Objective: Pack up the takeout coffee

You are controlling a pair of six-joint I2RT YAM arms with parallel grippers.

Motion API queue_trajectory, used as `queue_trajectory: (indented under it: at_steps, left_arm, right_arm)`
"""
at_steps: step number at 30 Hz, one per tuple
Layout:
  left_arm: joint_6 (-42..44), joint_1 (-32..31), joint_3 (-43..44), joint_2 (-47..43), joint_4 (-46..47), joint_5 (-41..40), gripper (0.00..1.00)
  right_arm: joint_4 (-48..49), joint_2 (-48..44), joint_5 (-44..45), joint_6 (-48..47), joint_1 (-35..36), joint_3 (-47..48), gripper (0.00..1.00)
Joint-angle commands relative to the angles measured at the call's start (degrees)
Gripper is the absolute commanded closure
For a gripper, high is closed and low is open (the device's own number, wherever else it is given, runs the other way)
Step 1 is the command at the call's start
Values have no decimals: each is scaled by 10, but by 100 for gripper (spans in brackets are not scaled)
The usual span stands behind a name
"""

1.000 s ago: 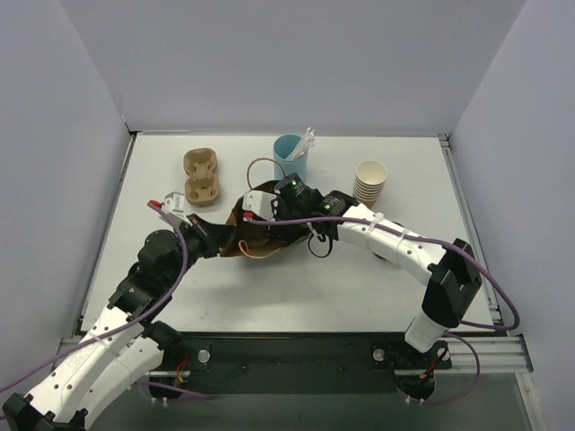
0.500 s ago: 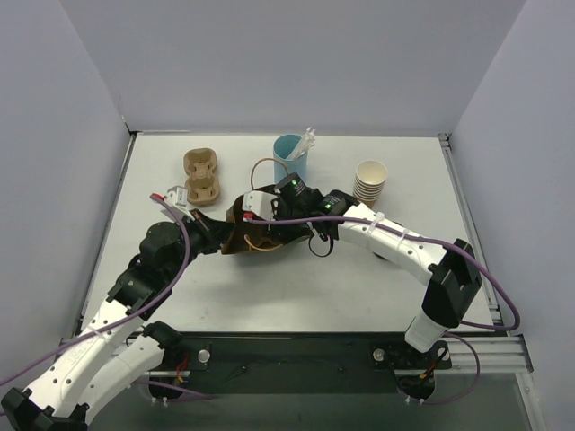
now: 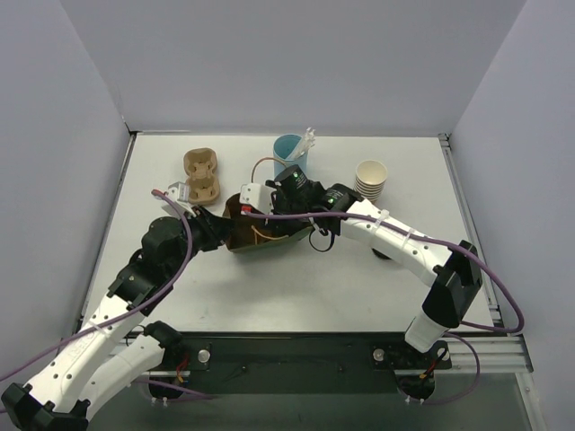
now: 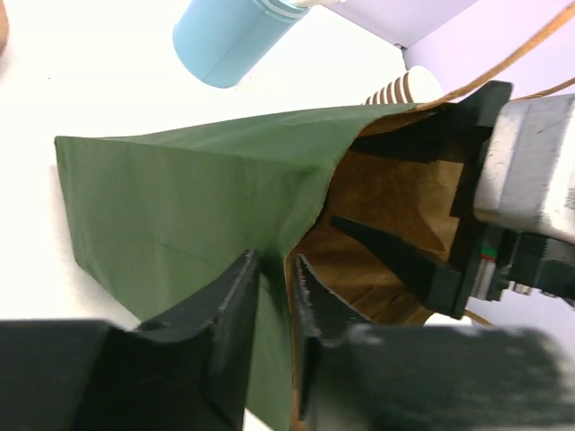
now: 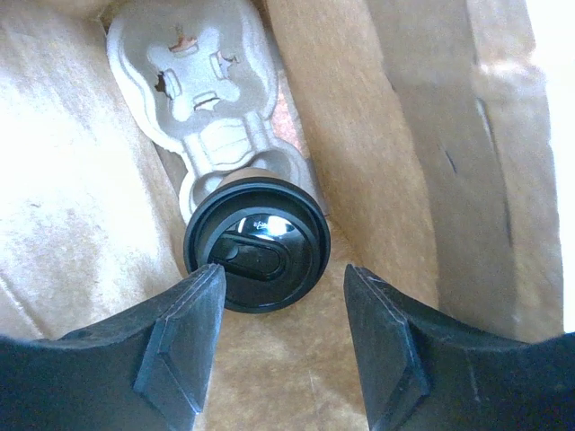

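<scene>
The takeout coffee (image 5: 258, 256) shows only in the right wrist view, as a round black lid. It sits in a pale pulp cup carrier (image 5: 193, 81) at the bottom of the green bag (image 3: 269, 241), whose brown inside (image 5: 386, 162) fills that view. My right gripper (image 5: 283, 287) is open inside the bag mouth, just above the lid and gripping nothing; its fingers (image 4: 395, 256) also show in the left wrist view. My left gripper (image 4: 274, 278) is slightly open at the bag's rim at its left edge (image 3: 225, 230). The bag's green side (image 4: 180, 206) faces the left wrist camera.
A light-blue cup with white sticks (image 3: 289, 153) stands just behind the bag and shows in the left wrist view (image 4: 225, 36). A stack of cream paper cups (image 3: 370, 180) stands at the back right. One brown pulp carrier lies at the back left.
The bag has been tipped more upright, its green side now showing. My left gripper stayed almost in place at the rim. My right gripper rose slightly within the mouth.
</scene>
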Motion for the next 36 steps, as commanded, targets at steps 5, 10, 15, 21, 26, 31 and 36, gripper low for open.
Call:
queue_trajectory:
  at_steps: [5,10,15,21,26,31,36]
  left_arm:
    - [42,-1,62,12,-1,-48,54]
    - [59,0,84,21,-2,-65,48]
    - [73,0,95,21,-9,-75,47]
    - [96,-1,112,18,-15,-85,46]
    - [100,0,121,17,-28,-94,45]
    - [100,-1,126,12,-30,-94,45]
    - [147,-1,142,2,-45,-81,45]
  right_arm:
    - [-15,-22,-7,7,-6,54,48]
    - [-14,-18,-14,25,-8,76,49]
    - [-8,-18,-17,44,-10,95,50]
    - [7,-21,-26,81,-21,119,50]
    - [22,-27,-17,94,-32,124,50]
    - [36,-29,-17,106,-43,144,50]
    - [86,-51,-13,128,-51,132,50]
